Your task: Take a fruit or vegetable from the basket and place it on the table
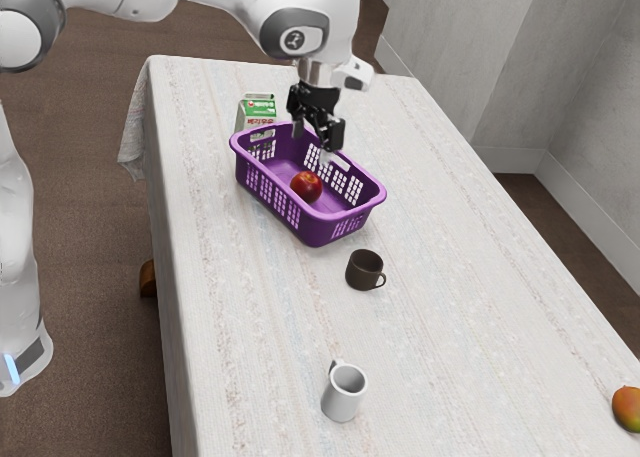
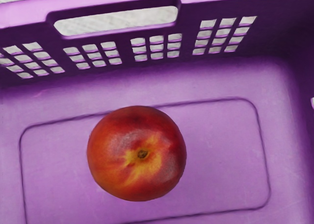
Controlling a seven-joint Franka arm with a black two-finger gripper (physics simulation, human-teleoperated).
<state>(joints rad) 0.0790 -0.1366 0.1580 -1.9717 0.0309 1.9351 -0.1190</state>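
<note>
White mug [image 1: 342,395]: upright on surface [image 1: 240,357]
Mango [image 1: 628,407]: at exterior view's right edge
Dark mug [image 1: 363,269]: near basket
Purple basket [image 1: 315,227]: on surface
Red fruit [image 1: 306,187]: inside basket, on its floor
Hand [image 1: 311,149]: released, above basket
Carton [image 1: 257,113]: beyond basket

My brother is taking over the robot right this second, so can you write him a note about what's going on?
Pincer: open and empty, above the purple plastic basket with holes in its sides.
Where things are: the round red-and-yellow fruit lies on the basket's floor. The basket stands on the table with a pale patterned cloth. A dark brown mug stands near it.
Done: pincer is over the basket; fruit not yet gripped.
Left: lower, grip the fruit, lift it clear of the basket's rim, set it on the table, let go. I'd steer clear of the mug.
</note>
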